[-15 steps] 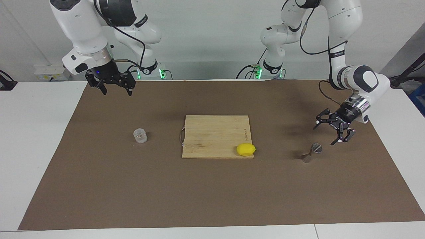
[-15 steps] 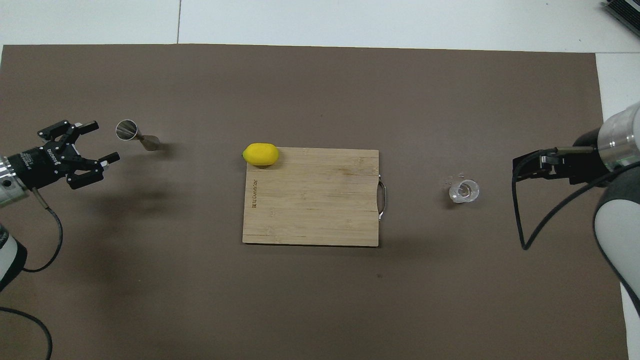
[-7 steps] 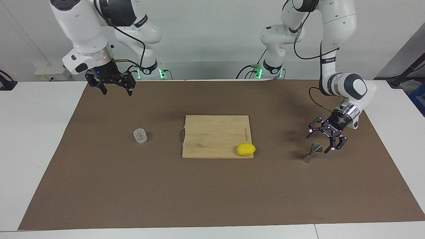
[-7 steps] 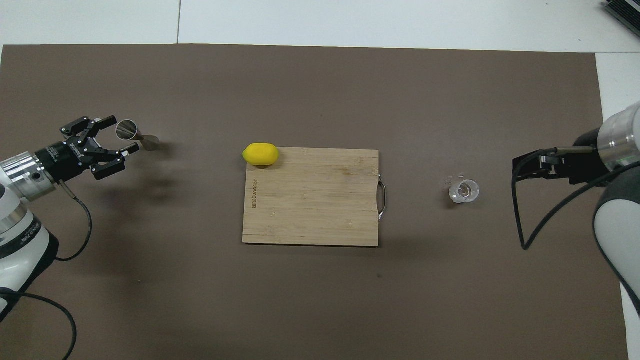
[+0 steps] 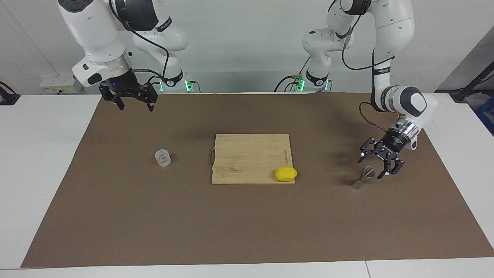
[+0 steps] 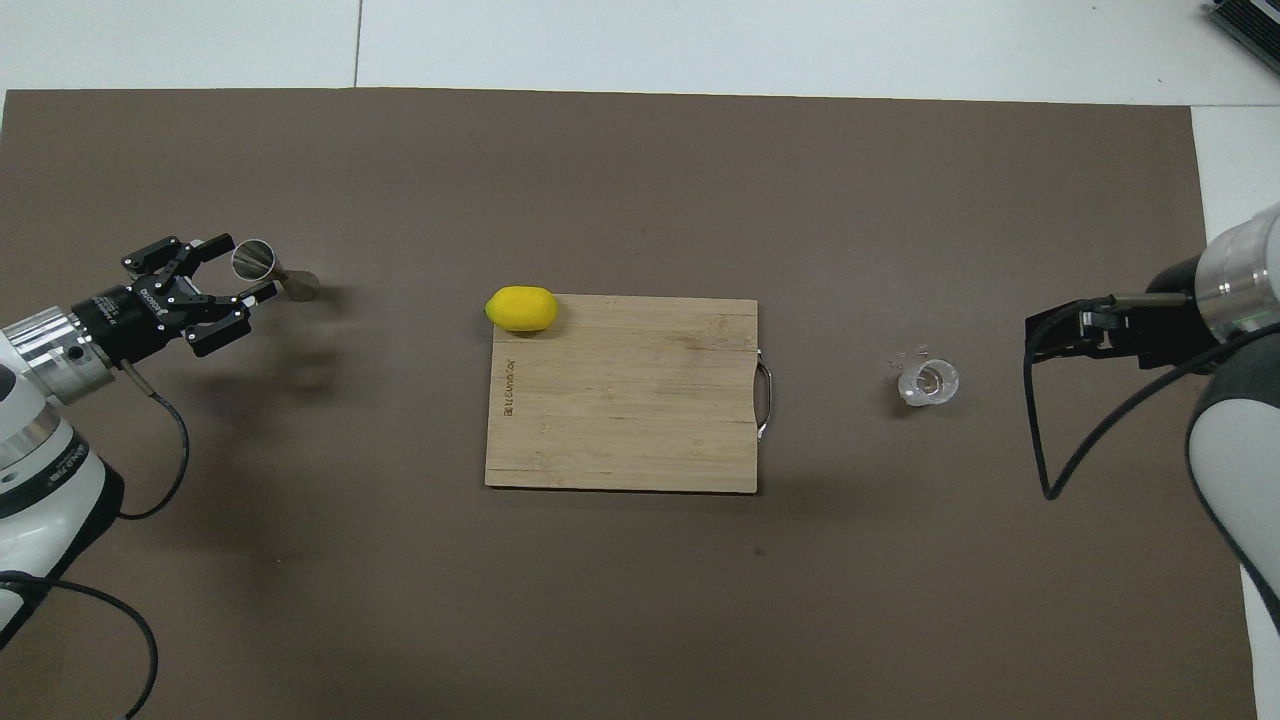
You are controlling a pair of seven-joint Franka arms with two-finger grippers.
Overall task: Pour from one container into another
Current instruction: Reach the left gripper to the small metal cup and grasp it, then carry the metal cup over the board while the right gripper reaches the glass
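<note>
The small grey metal hourglass jigger [image 5: 362, 177] stands upright on the brown mat [image 5: 247, 224] at the left arm's end of the desk. The left gripper [image 5: 373, 165] has its jaws spread wide around the jigger's upper cone, not clamped. The clear ribbed cup [image 5: 163, 157] stands at the right arm's end. The right gripper [image 5: 133, 103] waits, jaws open, above the mat's edge.

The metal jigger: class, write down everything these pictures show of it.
The jigger is small, grey and shiny, seemingly metal: two cones joined at a narrow waist. It stands upright on the brown mat, one open mouth facing up. It stands toward the left arm's end of the table. The pincer's open fingers flank that mouth; contact cannot be told.
</note>
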